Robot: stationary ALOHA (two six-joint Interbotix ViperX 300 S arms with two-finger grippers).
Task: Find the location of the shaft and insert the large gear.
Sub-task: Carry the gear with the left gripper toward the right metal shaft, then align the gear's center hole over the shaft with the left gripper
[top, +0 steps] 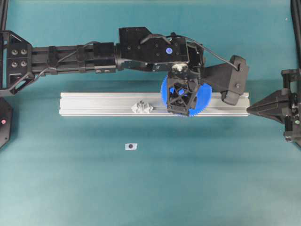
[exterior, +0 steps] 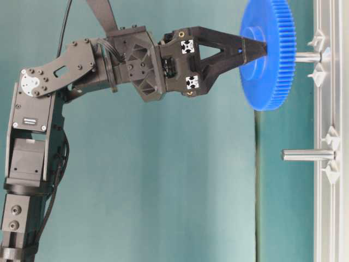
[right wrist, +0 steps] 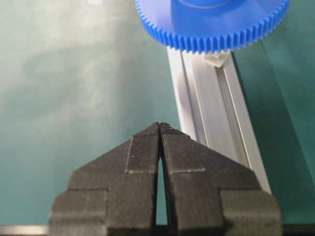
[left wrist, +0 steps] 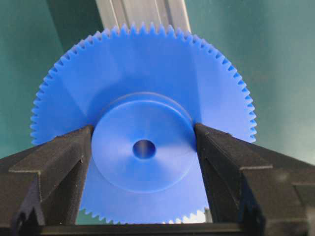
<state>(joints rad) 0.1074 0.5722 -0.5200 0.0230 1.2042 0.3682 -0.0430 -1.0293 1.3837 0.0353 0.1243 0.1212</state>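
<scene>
Left gripper [exterior: 260,49]: we record its jaws pinching the raised hub of the large gear [left wrist: 147,83], one finger [left wrist: 59,157] on each side of the hub.
Large gear: held off the table, over the aluminium rail [top: 94,103], its flat face turned to the rail.
Shaft [exterior: 308,56]: stands out from the rail straight behind the gear, between translucent pieces. Its tip is hidden by the disc, so we cannot tell how far it enters the bore.
Centre hole [left wrist: 143,149]: looks dark from the wrist side, and we see no metal in it.
Second pin [exterior: 308,155]: bare, further along the same rail.
Right gripper [right wrist: 160,129]: jaws pressed together on nothing, near the rail's end.
Small white piece [top: 131,146]: lies on the teal table [top: 70,188], apart from the rail.
</scene>
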